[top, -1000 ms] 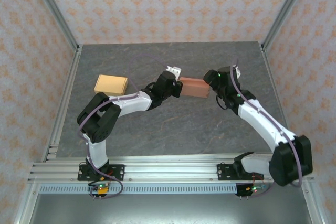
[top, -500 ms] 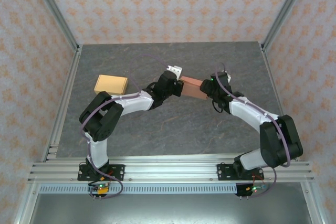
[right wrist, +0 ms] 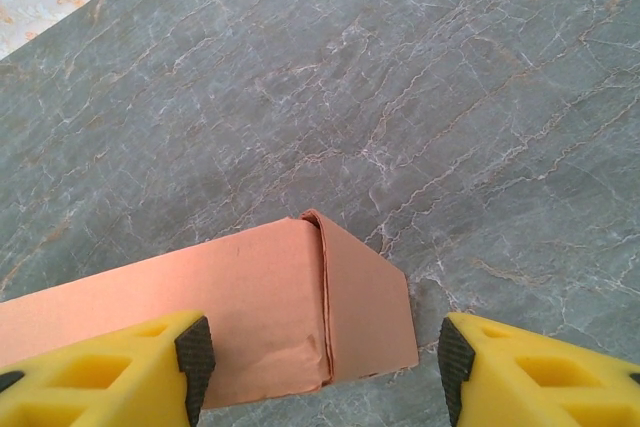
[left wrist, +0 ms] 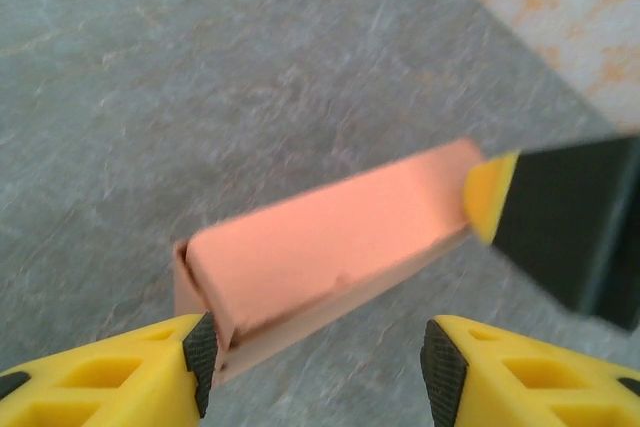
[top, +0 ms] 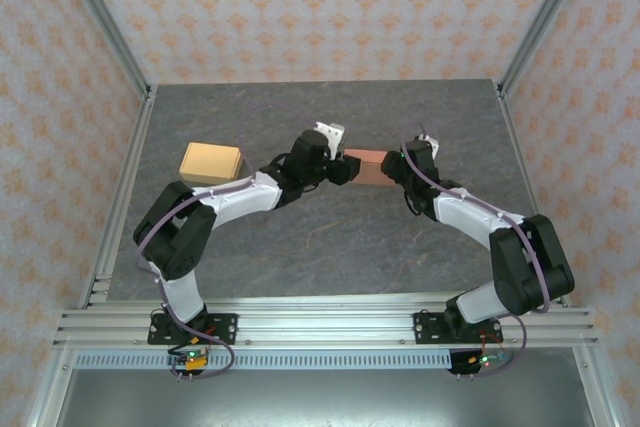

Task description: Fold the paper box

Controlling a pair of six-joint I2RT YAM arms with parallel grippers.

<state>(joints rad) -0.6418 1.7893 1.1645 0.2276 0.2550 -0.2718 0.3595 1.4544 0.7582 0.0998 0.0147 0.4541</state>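
The paper box is a closed orange-brown carton lying on the grey table between the two grippers. My left gripper is at its left end. In the left wrist view the box runs away from the open left gripper, and its near corner is by the left pad. My right gripper is at the other end. In the right wrist view the right gripper stands open astride the box's end flap, and its right fingertip is apart from the box.
A second, tan box lies at the left of the table, away from both arms. Metal frame posts and patterned walls close off the left, right and far sides. The marbled table surface stretches beyond the box.
The left gripper has gone from shut to open. The right arm has come down, lowering its gripper at the box's right end.
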